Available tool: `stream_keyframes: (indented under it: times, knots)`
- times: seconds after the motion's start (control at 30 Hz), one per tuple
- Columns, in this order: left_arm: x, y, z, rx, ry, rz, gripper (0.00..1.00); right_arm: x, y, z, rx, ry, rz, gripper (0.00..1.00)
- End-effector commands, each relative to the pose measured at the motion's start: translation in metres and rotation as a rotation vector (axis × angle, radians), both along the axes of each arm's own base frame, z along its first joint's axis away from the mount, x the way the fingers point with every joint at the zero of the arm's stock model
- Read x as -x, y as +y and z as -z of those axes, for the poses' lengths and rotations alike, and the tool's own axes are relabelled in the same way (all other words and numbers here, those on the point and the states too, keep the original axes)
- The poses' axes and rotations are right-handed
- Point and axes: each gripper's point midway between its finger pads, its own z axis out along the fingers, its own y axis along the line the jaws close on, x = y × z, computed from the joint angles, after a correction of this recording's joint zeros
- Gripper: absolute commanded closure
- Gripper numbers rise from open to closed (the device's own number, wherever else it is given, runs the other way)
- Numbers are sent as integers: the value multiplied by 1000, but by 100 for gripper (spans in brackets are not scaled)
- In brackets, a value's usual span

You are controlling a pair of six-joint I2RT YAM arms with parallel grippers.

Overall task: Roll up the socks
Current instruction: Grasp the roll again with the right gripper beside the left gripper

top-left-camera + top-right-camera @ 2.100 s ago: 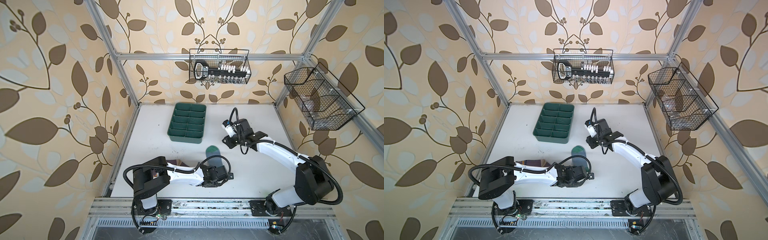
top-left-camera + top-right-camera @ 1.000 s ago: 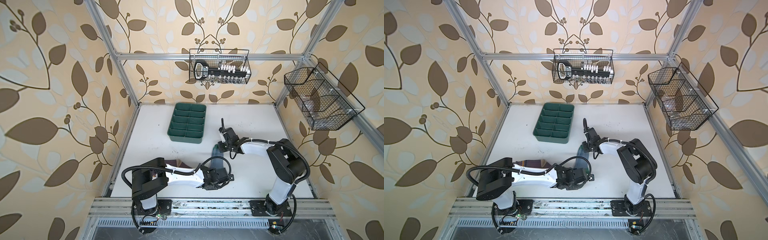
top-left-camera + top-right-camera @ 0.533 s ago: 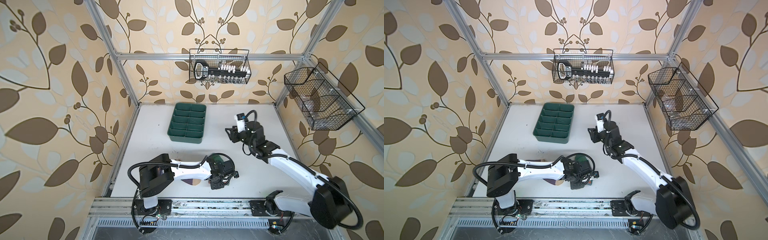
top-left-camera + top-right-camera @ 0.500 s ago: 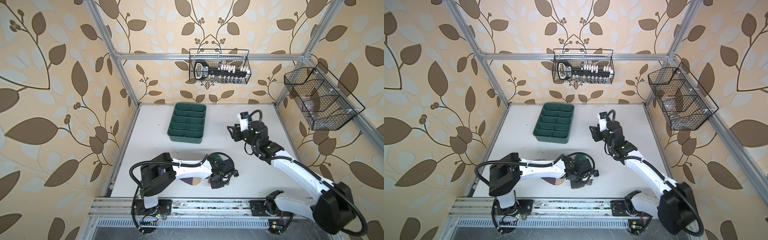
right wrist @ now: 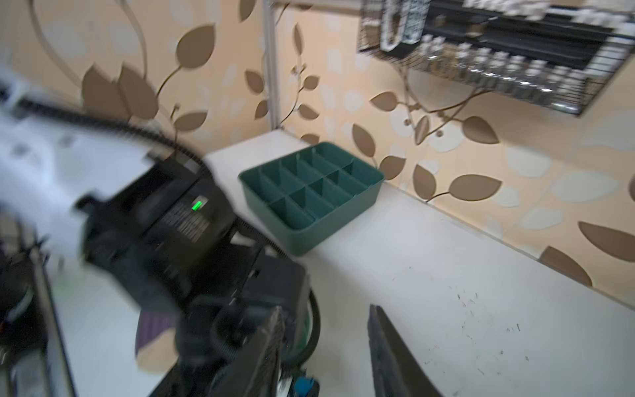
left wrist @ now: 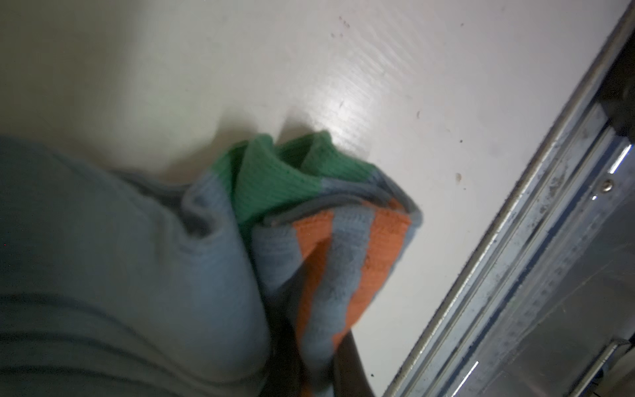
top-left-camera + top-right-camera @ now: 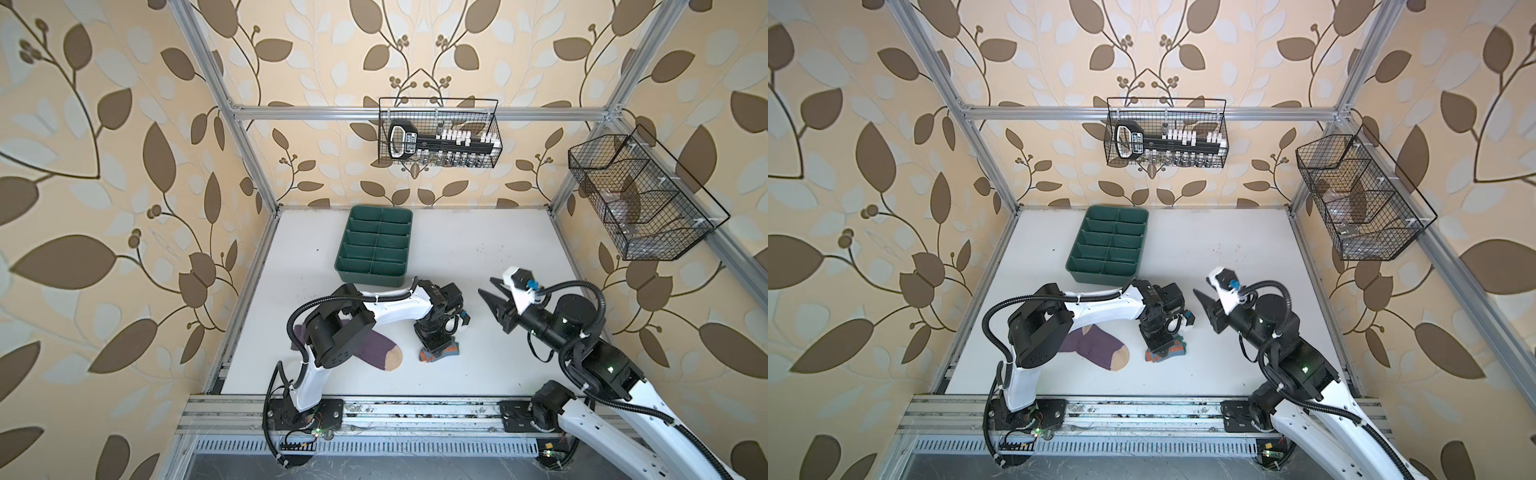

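Observation:
The grey-blue sock [image 7: 441,355] [image 7: 1168,354] lies bunched into a small bundle at the table's front middle, orange stripes and green patches showing. My left gripper [image 7: 435,348] [image 7: 1158,345] points straight down onto it. In the left wrist view the left gripper [image 6: 319,373] is shut on a fold of the grey-blue sock [image 6: 347,247]. The purple sock [image 7: 376,351] [image 7: 1096,344] lies flat to the left, partly under the left arm, its tan toe toward the bundle. My right gripper [image 7: 487,286] [image 7: 1202,291] [image 5: 324,321] hangs open and empty, to the right of the bundle.
A green compartment tray [image 7: 376,245] [image 7: 1108,243] [image 5: 364,192] stands at the back middle, close behind the left wrist. Wire baskets hang on the back wall [image 7: 440,139] and the right wall [image 7: 640,195]. A metal rail [image 6: 536,220] runs along the front edge.
The right gripper has left the sock and drawn back to the right, open. The left gripper has stayed shut on the sock, which is now bunched where its green toe lay stretched out.

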Motion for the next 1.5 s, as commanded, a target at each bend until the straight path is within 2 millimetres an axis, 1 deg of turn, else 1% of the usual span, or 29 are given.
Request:
stream_keyframes:
  times: [0.0, 0.07, 0.1, 0.13, 0.2, 0.3, 0.33, 0.43, 0.53, 0.6, 0.77, 0.87, 0.9, 0.93, 1.1, 1.13, 1.2, 1.3, 1.37, 1.43, 1.47]
  knots:
    - [-2, 23, 31, -107, 81, -54, 90, 43, 3, 61, 345, 18, -219, 58]
    - [-6, 24, 33, -104, 88, -70, 89, 66, 11, 84, 468, 5, -358, 58]
    - [-8, 25, 33, -103, 91, -74, 89, 73, 16, 95, 516, -6, -396, 57]
    - [-9, 25, 33, -103, 92, -74, 89, 75, 19, 103, 562, -23, -415, 56]
    - [-11, 27, 34, -106, 97, -73, 89, 78, 23, 125, 713, -66, -450, 55]
    - [-13, 28, 36, -108, 109, -78, 88, 66, 31, 157, 915, -133, -429, 55]
    - [-13, 29, 37, -110, 115, -79, 88, 60, 36, 166, 953, -148, -415, 55]
    - [-13, 31, 39, -114, 118, -78, 88, 47, 58, 184, 984, -182, -381, 56]
    - [-12, 32, 38, -110, 119, -76, 88, 38, 76, 201, 978, -225, -379, 55]
    - [-12, 32, 37, -106, 121, -74, 88, 33, 81, 215, 989, -229, -385, 55]
    - [-9, 31, 36, -99, 136, -68, 88, 15, 82, 239, 1028, -187, -380, 57]
    - [-9, 30, 35, -93, 138, -66, 88, 12, 76, 255, 1064, -120, -400, 64]
    - [-9, 30, 34, -92, 135, -65, 88, 13, 71, 263, 1086, -85, -414, 67]
    - [-9, 30, 33, -90, 133, -64, 87, 17, 68, 269, 1109, -48, -433, 73]
    - [-9, 27, 21, -61, 120, -52, 82, 27, 58, 292, 1178, 78, -460, 98]
    - [-8, 25, 18, -49, 118, -46, 80, 28, 57, 295, 1183, 95, -461, 100]
    - [-6, 23, 12, -30, 107, -36, 78, 30, 54, 299, 1194, 123, -456, 100]
    - [-4, 22, 5, -8, 102, -31, 73, 32, 52, 297, 1188, 143, -450, 100]
    - [-5, 21, 4, -2, 90, -31, 74, 32, 52, 291, 1177, 143, -437, 100]
    - [-7, 22, 6, -11, 82, -31, 77, 32, 51, 281, 1167, 129, -421, 100]
    - [-8, 24, 8, -24, 78, -34, 79, 32, 50, 274, 1156, 117, -411, 94]
